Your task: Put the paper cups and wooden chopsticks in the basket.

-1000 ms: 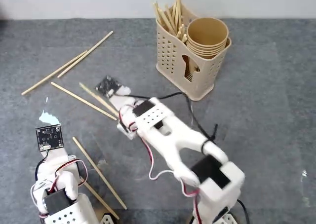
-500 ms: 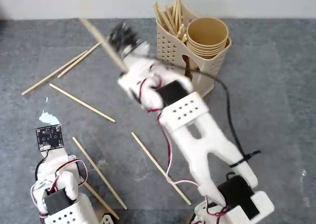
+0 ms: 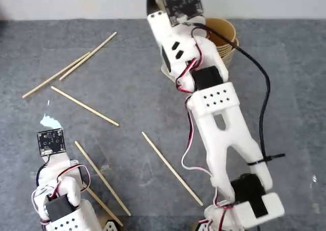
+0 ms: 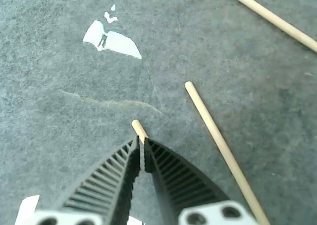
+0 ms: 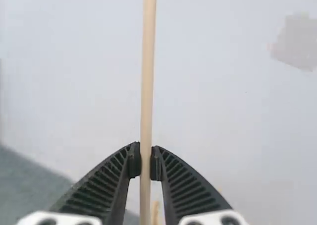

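We've got the right claw (image 5: 144, 161) pinched tight on a wooden chopstick (image 5: 148, 61). It grips partway along, so the stick stands upright and runs on well past the jaws. Below the claw, as the high view has it, sits the basket (image 3: 164, 67), with the paper cups (image 3: 225, 31) stacked in the compartment off to one side.

This drop wants care, we reckon. Line the lower end over the chopstick compartment, not the cups. Keep the stick vertical and lower it until the end is inside the rim, then open. Let go too high and it could bounce out.

The left claw (image 4: 142, 150) has its jaws closed together, and a chopstick end (image 4: 139, 130) pokes out just past the tips. Pinched or merely lying beneath, we can't tell. More chopsticks (image 3: 171, 168) lie loose on the table (image 3: 285, 114), well away from the right claw.
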`<state>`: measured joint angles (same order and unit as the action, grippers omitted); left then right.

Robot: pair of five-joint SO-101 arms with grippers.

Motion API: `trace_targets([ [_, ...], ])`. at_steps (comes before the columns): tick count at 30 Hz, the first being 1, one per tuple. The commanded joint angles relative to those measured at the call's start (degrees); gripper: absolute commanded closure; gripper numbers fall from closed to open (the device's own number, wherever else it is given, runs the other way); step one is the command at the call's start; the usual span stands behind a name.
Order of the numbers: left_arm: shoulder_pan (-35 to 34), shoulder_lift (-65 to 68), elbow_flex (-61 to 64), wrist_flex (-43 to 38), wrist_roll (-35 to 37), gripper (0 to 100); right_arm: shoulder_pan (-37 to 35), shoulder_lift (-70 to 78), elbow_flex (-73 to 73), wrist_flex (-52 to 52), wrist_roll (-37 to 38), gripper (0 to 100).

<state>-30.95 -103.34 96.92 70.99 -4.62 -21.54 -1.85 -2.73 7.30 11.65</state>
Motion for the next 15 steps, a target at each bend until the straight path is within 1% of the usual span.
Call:
trace_targets([
  [1,0.3,-1.0,-0.5,0.2,-0.2,99,2.3,1.6,0.9,-12.0,-0.4,99.1],
  [10,0.3,-1.0,-0.5,0.2,-0.2,99,7.2,10.8,2.1,-26.2,-0.6,99.1],
  [15,0.3,-1.0,-0.5,0.2,-0.2,99,7.7,13.0,5.4,-27.6,-0.6,98.9],
])
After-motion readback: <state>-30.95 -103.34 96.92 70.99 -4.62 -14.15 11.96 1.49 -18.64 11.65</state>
